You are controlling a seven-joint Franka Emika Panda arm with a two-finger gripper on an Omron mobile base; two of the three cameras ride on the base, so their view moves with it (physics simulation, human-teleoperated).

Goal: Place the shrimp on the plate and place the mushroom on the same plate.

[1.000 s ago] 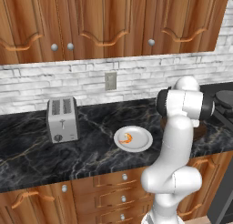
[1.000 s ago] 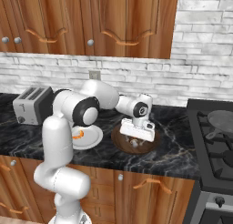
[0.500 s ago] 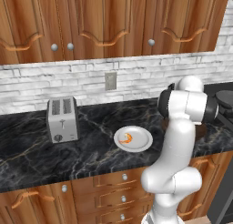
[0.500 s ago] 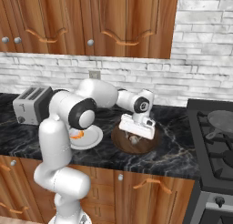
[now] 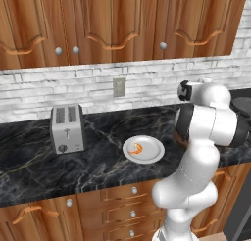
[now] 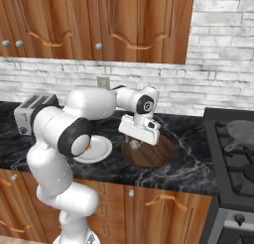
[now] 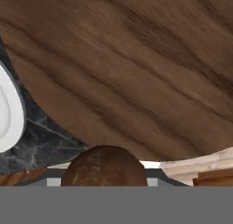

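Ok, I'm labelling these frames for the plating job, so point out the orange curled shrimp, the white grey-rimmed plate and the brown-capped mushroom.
Orange curled shrimp [image 5: 138,148], left base view, middle of its curl.
White grey-rimmed plate [image 5: 154,152], left base view, bare right part.
Brown-capped mushroom [image 7: 104,167], hand view, top of its cap.

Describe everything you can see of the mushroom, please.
The mushroom has a rounded brown cap with a slightly mottled surface; in the hand view it sits right at the hand, over the round wooden board. In the right base view it shows as a small pale and brown piece under the hand.
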